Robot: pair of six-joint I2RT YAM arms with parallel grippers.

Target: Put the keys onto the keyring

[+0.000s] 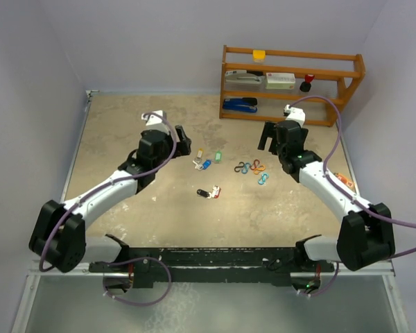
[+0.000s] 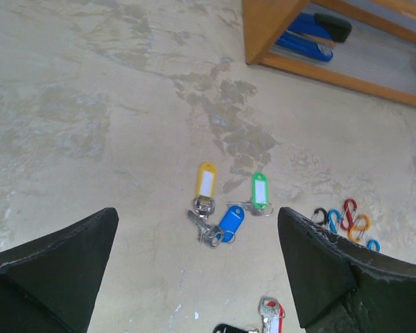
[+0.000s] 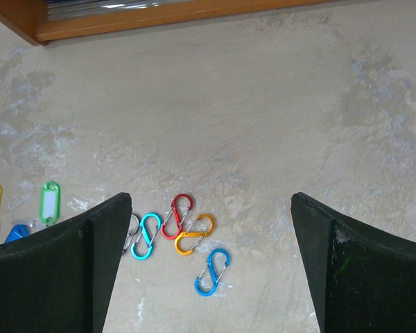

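Observation:
The keys lie on the tabletop in two groups. Yellow (image 2: 206, 182), blue (image 2: 230, 222) and green (image 2: 261, 190) tagged keys sit together (image 1: 204, 161). The black (image 2: 229, 328) and red (image 2: 272, 312) ones lie nearer (image 1: 209, 192). No single keyring stands out; several coloured S-shaped clip loops (image 3: 184, 225) lie right of the keys (image 1: 249, 168), one blue clip (image 3: 212, 271) apart. My left gripper (image 1: 179, 142) (image 2: 197, 215) hovers open to the left of the yellow-blue-green group. My right gripper (image 1: 269, 135) (image 3: 211, 201) hovers open behind and to the right of the clips. Neither touches anything.
A wooden shelf (image 1: 291, 83) stands at the back right, holding a blue stapler (image 1: 239, 105), a box and small items. Its lower rail (image 3: 159, 21) runs well beyond the clips. A small orange object (image 1: 344, 180) lies by the right arm.

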